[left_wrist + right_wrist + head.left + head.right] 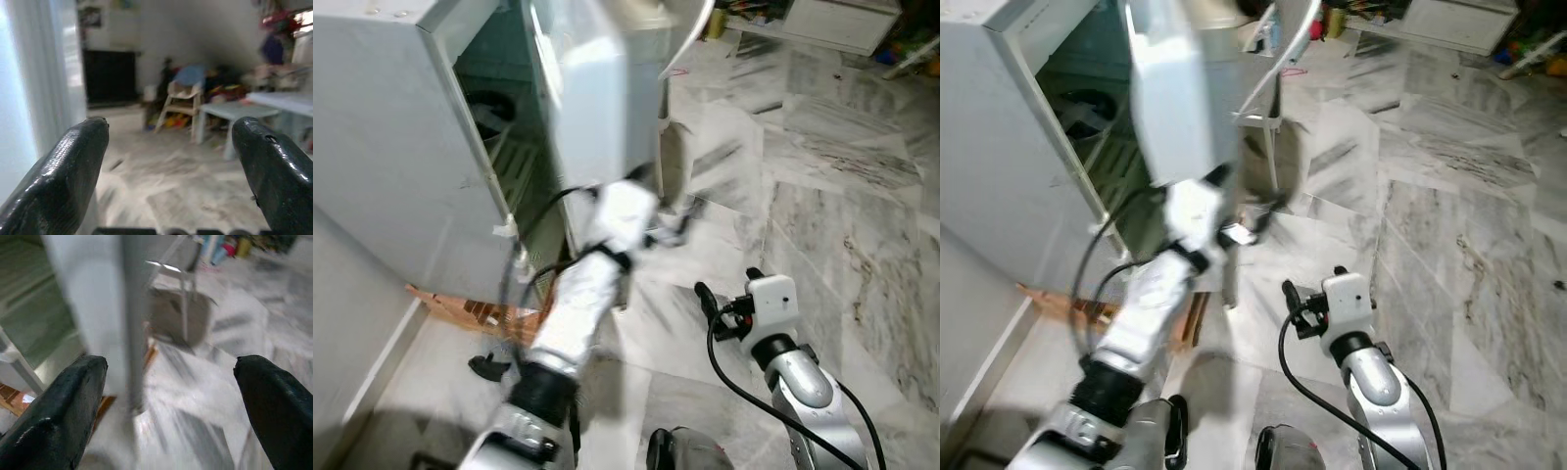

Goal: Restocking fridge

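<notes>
My left gripper (168, 161) has its glossy black fingers spread wide, holding nothing, raised beside the fridge door (592, 88), a smooth pale slab swung open. My right gripper (171, 401) is equally wide and empty, low over the veined marble floor (822, 196). The fridge (401, 147), a white box, shows ribbed shelves inside. A woven mat (470, 311) lies at its foot; beyond stands a small table (254, 110).

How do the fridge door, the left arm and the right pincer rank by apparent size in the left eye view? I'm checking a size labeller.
1. Fridge door, though the frame crops it.
2. Left arm, nearer the camera, so unsure against the door.
3. Right pincer, clearly smallest.
</notes>
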Controlling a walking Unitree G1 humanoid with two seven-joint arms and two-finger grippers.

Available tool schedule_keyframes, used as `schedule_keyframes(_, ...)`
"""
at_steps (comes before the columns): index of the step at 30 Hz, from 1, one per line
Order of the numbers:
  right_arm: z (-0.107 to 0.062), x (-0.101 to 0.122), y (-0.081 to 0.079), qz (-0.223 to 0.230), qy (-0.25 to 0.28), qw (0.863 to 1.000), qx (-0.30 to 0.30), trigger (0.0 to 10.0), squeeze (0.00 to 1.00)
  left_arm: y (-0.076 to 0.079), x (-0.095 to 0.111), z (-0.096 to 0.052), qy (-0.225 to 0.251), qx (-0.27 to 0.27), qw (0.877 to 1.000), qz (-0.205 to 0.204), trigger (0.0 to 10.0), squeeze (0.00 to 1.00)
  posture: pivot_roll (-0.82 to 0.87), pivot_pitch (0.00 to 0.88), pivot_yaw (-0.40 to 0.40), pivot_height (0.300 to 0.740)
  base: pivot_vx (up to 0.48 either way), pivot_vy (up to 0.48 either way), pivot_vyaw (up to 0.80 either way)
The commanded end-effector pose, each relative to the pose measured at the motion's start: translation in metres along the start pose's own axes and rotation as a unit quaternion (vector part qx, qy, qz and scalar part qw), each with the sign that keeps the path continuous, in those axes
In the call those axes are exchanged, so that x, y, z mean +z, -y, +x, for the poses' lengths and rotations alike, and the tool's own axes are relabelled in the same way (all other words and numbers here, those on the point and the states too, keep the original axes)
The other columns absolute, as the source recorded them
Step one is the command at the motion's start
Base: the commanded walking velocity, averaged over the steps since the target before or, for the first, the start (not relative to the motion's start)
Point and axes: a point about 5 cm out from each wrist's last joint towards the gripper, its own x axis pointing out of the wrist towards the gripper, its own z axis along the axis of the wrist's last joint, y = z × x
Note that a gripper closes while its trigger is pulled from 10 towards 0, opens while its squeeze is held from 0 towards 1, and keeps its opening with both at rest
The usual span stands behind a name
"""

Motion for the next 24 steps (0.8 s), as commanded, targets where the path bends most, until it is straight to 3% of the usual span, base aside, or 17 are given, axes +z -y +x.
schedule_keyframes(1, -0.003, -0.006, 0.002, 0.009, -0.015, 1.0, -0.001, 10.0, 0.0, -0.006, -0.012, -0.01, -0.026, 0.032, 0.999, -0.012, 10.0, 0.0, -0.02, 0.144, -0.029, 0.74, 0.0, 0.0, 0.0)
schedule_keyframes(3, -0.003, -0.006, 0.002, 0.009, -0.015, 1.0, -0.001, 10.0, 0.0, -0.006, -0.012, -0.01, -0.026, 0.032, 0.999, -0.012, 10.0, 0.0, -0.02, 0.144, -0.029, 0.74, 0.0, 0.0, 0.0)
schedule_keyframes(6, -0.001, -0.007, 0.002, 0.033, -0.02, 0.999, -0.002, 10.0, 0.0, -0.051, -0.019, -0.034, -0.059, 0.116, 0.991, 0.005, 10.0, 0.0, 0.0, 0.139, -0.019, 0.74, 0.0, 0.0, 0.0)
schedule_keyframes(7, -0.001, -0.007, 0.002, 0.033, -0.02, 0.999, -0.002, 10.0, 0.0, -0.051, -0.019, -0.034, -0.059, 0.116, 0.991, 0.005, 10.0, 0.0, 0.0, 0.139, -0.019, 0.74, 0.0, 0.0, 0.0)
schedule_keyframes(9, 0.003, -0.003, -0.001, 0.05, -0.016, 0.998, 0.021, 10.0, 0.0, -0.073, -0.019, -0.053, -0.082, 0.152, 0.985, 0.019, 10.0, 0.0, 0.01, 0.141, -0.012, 0.74, 0.0, 0.0, 0.0)
schedule_keyframes(10, 0.003, -0.003, -0.001, 0.05, -0.016, 0.998, 0.021, 10.0, 0.0, -0.073, -0.019, -0.053, -0.082, 0.152, 0.985, 0.019, 10.0, 0.0, 0.01, 0.141, -0.012, 0.74, 0.0, 0.0, 0.0)
schedule_keyframes(12, 0.006, 0.004, -0.004, 0.076, 0.002, 0.997, 0.034, 10.0, 0.0, -0.082, -0.018, -0.069, -0.096, 0.173, 0.98, 0.029, 10.0, 0.0, 0.02, 0.145, -0.01, 0.74, 0.0, 0.0, 0.0)
schedule_keyframes(17, 0.009, 0.01, -0.005, 0.095, 0.011, 0.995, 0.034, 10.0, 0.0, -0.081, -0.017, -0.079, -0.105, 0.182, 0.977, 0.04, 10.0, 0.0, 0.03, 0.152, -0.013, 0.74, 0.0, -0.109, 0.0)
schedule_keyframes(19, 0.016, 0.01, -0.003, 0.103, -0.001, 0.995, -0.004, 10.0, 0.0, -0.072, -0.031, -0.098, -0.141, 0.196, 0.97, 0.027, 10.0, 0.0, 0.05, 0.159, -0.027, 0.74, 0.281, -0.377, 0.0)
schedule_keyframes(24, 0.019, 0.014, -0.007, 0.106, 0.014, 0.994, 0.001, 10.0, 0.0, -0.065, -0.041, -0.109, -0.167, 0.19, 0.967, 0.027, 10.0, 0.0, 0.05, 0.161, -0.028, 0.74, 0.261, -0.399, 0.0)
